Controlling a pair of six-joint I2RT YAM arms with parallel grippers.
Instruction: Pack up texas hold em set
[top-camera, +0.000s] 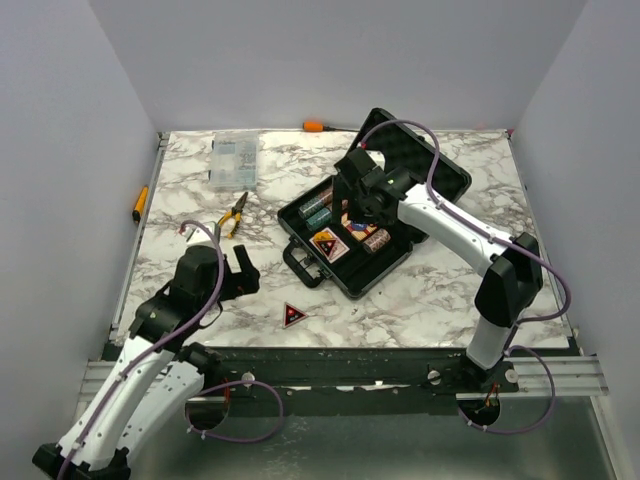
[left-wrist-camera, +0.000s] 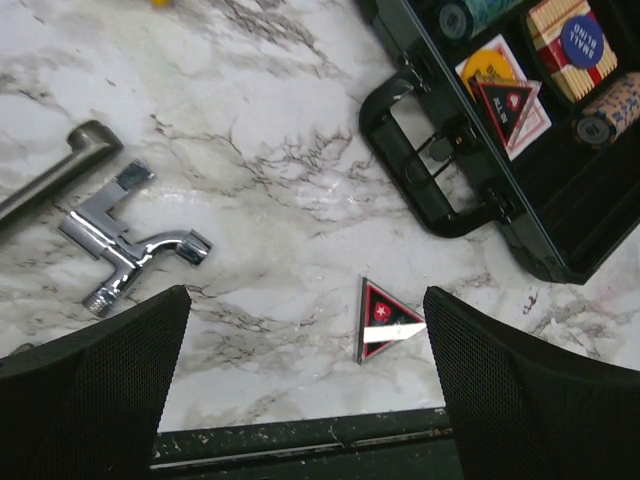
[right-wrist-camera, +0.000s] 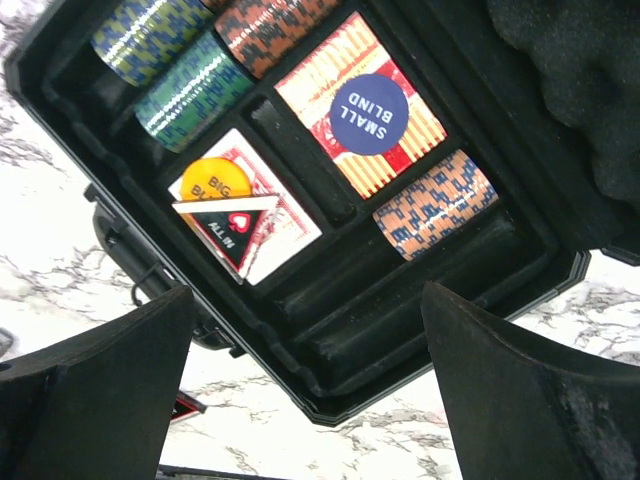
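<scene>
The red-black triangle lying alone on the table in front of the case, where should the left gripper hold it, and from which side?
Probably from straight above. The red-black triangle lies flat on the marble table, so only its thin edges offer a hold: one finger on a straight edge, the other on the opposite corner. The left gripper is open.

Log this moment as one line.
black hard briefcase: open, partly packed | left gripper: open, empty, near red-black triangle on marble table | right gripper: open, empty, over briefcase tray
</scene>
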